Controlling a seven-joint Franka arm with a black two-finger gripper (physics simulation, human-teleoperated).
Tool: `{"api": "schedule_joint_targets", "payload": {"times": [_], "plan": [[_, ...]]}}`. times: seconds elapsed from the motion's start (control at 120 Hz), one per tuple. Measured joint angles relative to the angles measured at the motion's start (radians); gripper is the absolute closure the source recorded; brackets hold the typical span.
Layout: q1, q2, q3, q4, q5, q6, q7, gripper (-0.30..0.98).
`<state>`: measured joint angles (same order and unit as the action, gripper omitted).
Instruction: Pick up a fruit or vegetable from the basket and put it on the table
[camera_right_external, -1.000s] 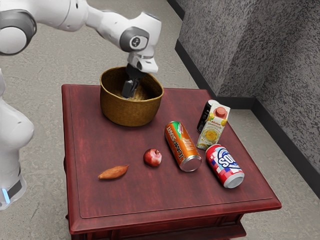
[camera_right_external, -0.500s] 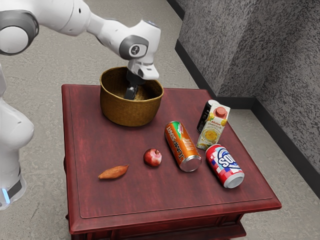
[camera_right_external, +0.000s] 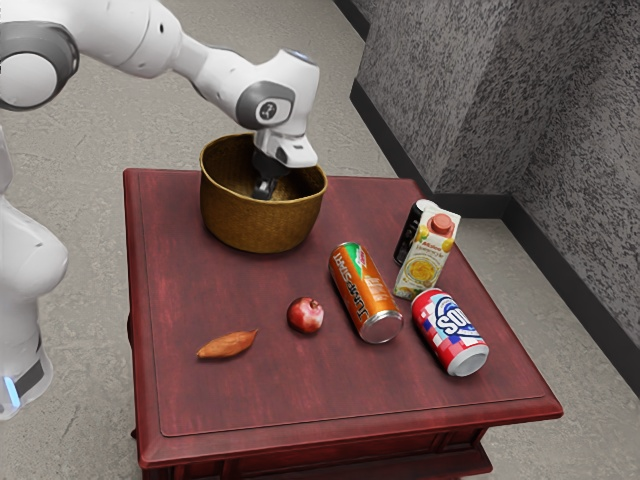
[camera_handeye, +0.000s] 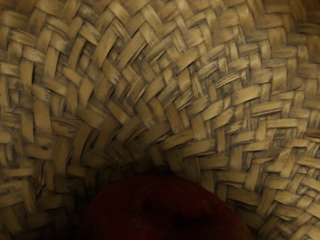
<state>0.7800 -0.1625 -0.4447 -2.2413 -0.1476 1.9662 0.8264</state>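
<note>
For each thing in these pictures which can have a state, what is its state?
Basket: upright, open at top.
Gripper: down inside the basket.
Dark red thing: inside the basket.
Orange can: on its side.
Soda can: on its side.
Black can: upright, partly hidden.
Carton: upright, cap on.
Small red fruit: whole.
Orange-brown root: whole.

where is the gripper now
My gripper is inside the woven basket, toward the exterior view's left, close to a dark red thing in the wrist view.

The red bench (camera_right_external: 210, 405) bore a woven basket (camera_right_external: 258, 226), a sweet potato (camera_right_external: 227, 345), a round reddish fruit or vegetable (camera_right_external: 304, 315), an orange can (camera_right_external: 362, 288), a soda can (camera_right_external: 448, 330) and a carton (camera_right_external: 427, 260). Just beside the carton was probably a dark can (camera_right_external: 407, 238).
</note>
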Motion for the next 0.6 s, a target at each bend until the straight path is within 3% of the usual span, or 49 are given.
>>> {"api": "schedule_joint_targets", "payload": {"times": [0.158,0.208,0.383,0.508,0.6], "plan": [[0.005,0.020,0.000,0.000,0.004,0.020,-0.019,-0.07],[0.005,0.021,0.000,0.001,0.007,0.024,-0.023,-0.08],[0.003,0.018,0.000,0.003,0.028,0.032,-0.036,0.08],[0.006,0.010,0.000,0.010,0.032,0.032,-0.039,0.31],[0.008,0.005,0.002,0.017,0.036,0.031,-0.040,0.35]]}}
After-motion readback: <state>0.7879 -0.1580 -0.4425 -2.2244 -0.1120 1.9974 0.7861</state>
